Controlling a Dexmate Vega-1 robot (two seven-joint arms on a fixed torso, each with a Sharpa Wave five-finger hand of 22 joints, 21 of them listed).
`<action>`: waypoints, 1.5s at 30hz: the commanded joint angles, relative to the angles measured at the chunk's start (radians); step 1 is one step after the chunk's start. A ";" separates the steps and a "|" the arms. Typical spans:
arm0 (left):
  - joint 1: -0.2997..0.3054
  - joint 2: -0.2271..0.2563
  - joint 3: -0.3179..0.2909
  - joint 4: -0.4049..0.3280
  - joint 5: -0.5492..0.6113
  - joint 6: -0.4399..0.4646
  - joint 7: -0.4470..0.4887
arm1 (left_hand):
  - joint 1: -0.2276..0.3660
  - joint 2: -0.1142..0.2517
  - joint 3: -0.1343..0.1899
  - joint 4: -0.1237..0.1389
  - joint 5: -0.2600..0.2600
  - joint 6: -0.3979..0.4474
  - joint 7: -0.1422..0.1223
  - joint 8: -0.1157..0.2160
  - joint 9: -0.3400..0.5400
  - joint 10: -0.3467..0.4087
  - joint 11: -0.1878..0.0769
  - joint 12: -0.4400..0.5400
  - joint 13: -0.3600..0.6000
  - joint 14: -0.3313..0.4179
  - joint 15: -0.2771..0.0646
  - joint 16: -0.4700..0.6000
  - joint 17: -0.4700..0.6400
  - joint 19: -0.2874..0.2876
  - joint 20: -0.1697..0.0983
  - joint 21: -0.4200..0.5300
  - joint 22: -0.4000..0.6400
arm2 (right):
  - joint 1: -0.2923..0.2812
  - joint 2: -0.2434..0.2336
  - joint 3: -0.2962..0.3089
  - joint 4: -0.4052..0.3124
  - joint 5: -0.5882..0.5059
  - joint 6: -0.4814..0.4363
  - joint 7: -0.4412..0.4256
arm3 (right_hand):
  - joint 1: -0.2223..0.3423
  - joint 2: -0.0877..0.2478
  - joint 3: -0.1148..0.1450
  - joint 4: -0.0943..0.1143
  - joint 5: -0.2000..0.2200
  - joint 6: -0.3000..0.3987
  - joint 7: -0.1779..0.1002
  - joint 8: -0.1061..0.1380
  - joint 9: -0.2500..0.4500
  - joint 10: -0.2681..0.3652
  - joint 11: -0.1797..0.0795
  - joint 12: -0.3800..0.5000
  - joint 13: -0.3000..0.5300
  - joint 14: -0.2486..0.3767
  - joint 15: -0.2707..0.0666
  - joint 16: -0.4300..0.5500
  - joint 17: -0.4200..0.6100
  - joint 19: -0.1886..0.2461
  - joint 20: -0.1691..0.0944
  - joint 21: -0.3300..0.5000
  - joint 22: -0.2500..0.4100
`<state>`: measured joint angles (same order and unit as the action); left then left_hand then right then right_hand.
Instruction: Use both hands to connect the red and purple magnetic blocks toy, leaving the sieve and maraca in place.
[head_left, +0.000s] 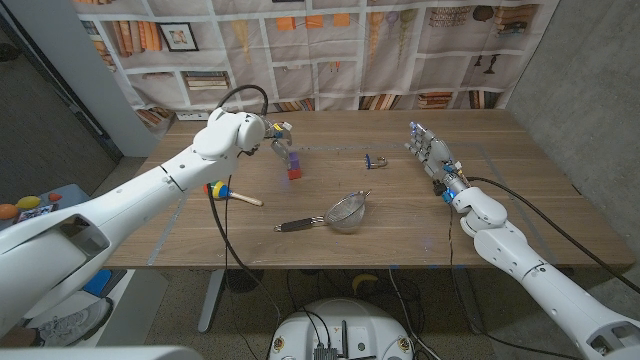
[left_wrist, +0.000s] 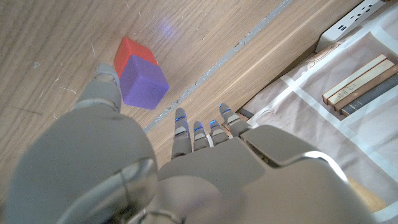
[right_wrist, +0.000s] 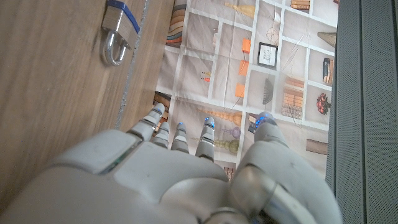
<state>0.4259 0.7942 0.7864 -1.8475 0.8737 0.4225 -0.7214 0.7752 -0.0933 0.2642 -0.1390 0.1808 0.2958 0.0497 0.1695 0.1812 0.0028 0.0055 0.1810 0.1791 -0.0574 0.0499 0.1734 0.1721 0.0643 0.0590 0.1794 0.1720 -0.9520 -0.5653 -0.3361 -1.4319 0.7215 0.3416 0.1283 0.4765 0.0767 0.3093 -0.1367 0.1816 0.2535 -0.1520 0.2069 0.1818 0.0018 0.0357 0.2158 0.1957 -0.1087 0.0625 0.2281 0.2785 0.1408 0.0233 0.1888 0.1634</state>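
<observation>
The purple block (head_left: 293, 160) sits on top of the red block on the table, left of centre. In the left wrist view the purple block (left_wrist: 144, 84) and red block (left_wrist: 130, 53) touch along one side. My left hand (head_left: 272, 133) hovers just behind and left of them with its fingers apart. Its thumb tip (left_wrist: 106, 84) is beside the purple block, and nothing is gripped by that hand (left_wrist: 186, 168). My right hand (head_left: 432, 152) is far to the right with its fingers (right_wrist: 180, 134) spread and nothing in it.
A metal sieve (head_left: 345, 213) with a dark handle lies near the front middle. The maraca (head_left: 230, 192) lies at the front left. A small padlock (head_left: 375, 161) (right_wrist: 116, 40) sits between the blocks and my right hand. A bookshelf-print backdrop (head_left: 330, 50) hangs behind the table.
</observation>
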 joint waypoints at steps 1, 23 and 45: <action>0.044 0.025 -0.062 -0.060 -0.084 0.039 0.048 | -0.034 0.004 -0.007 0.011 -0.003 -0.022 -0.008 0.001 0.000 -0.016 0.013 0.004 0.002 -0.018 0.004 0.001 0.002 -0.015 0.003 -0.001 -0.001 | 0.012 0.007 -0.006 0.009 -0.008 -0.008 -0.010 | 0.004 0.012 0.000 -0.003 0.001 0.010 -0.002 -0.001 0.001 0.007 0.006 0.002 0.001 0.004 0.004 -0.005 0.001 0.008 -0.003 -0.002 0.002; 0.320 0.042 -0.332 -0.120 -0.544 0.044 0.525 | -0.114 0.068 -0.008 0.042 0.001 -0.023 -0.039 0.013 -0.003 0.008 -0.027 0.017 -0.001 0.022 -0.011 0.015 0.000 0.010 -0.046 0.014 -0.003 | 0.017 0.016 0.003 0.032 -0.024 0.025 -0.028 | -0.002 0.015 -0.001 -0.006 0.000 0.002 -0.016 -0.012 0.001 0.015 -0.001 0.000 0.001 0.011 0.001 -0.003 -0.004 0.018 -0.005 0.000 0.003; 0.477 -0.013 -0.439 0.041 -0.882 -0.287 0.913 | -0.158 0.150 0.009 0.054 -0.001 -0.010 -0.078 0.014 -0.005 0.053 -0.054 0.024 -0.002 0.058 -0.043 0.013 0.000 0.042 -0.079 0.014 -0.004 | 0.049 -0.004 -0.018 0.012 -0.060 -0.026 -0.047 | -0.030 0.021 -0.010 0.003 -0.004 -0.057 -0.021 -0.032 -0.001 0.050 -0.008 0.005 0.000 0.040 -0.024 0.006 -0.009 0.040 -0.013 0.004 0.003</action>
<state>0.8384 0.8040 0.3924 -1.8782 0.1231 0.2771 0.0412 0.6189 0.0320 0.2651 -0.0949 0.1769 0.2841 -0.0307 0.1817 0.1767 0.0480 -0.0501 0.1966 0.1768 0.0022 0.0053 0.1851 0.1693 0.0951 -0.0182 0.1861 0.1675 -0.9162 -0.5687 -0.3442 -1.4162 0.6781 0.3289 0.0937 0.4527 0.1004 0.3036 -0.1338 0.1816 0.2148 -0.1750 0.1809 0.1818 0.0429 0.0270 0.2158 0.1958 -0.0728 0.0482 0.2281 0.2688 0.1715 0.0143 0.1889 0.1634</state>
